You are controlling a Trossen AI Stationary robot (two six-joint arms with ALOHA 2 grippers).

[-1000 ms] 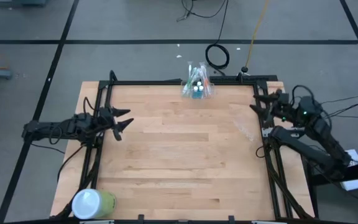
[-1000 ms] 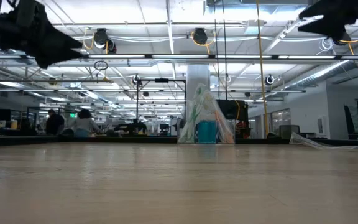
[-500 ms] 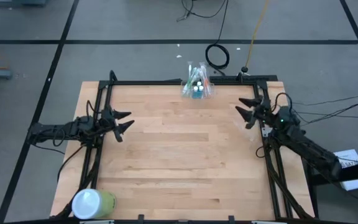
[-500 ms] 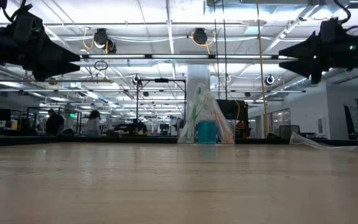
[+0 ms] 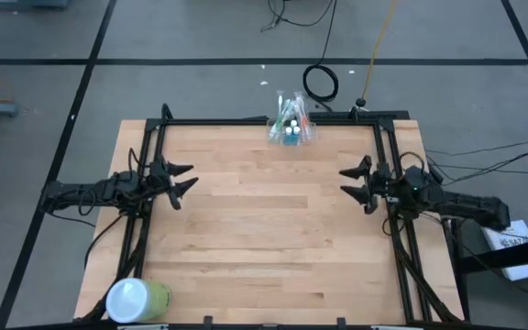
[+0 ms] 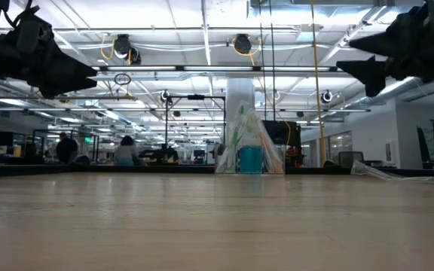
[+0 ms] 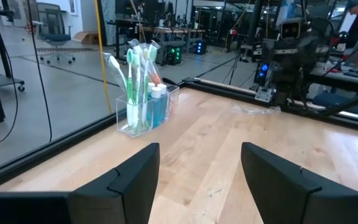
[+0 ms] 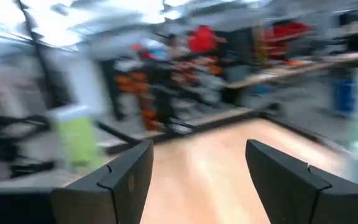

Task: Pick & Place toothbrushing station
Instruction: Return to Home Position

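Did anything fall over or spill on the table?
Nothing stands out. The clear holder stands upright at the far edge of the table with toothbrushes leaning inside. The left gripper and right gripper hover at the sides, fingers open, holding nothing.

Right wrist view. I look out past the right gripper (image 8: 197, 152), whose two dark fingers (image 8: 114, 180) stand well apart, the light wooden table (image 8: 219, 134) showing between them. A dark rail (image 8: 185, 126) borders the table's far edge. A green cylinder (image 8: 78, 142) with a pale top stands beyond one finger. Red and orange shapes (image 8: 201, 38) fill the room behind; I cannot tell what they are.
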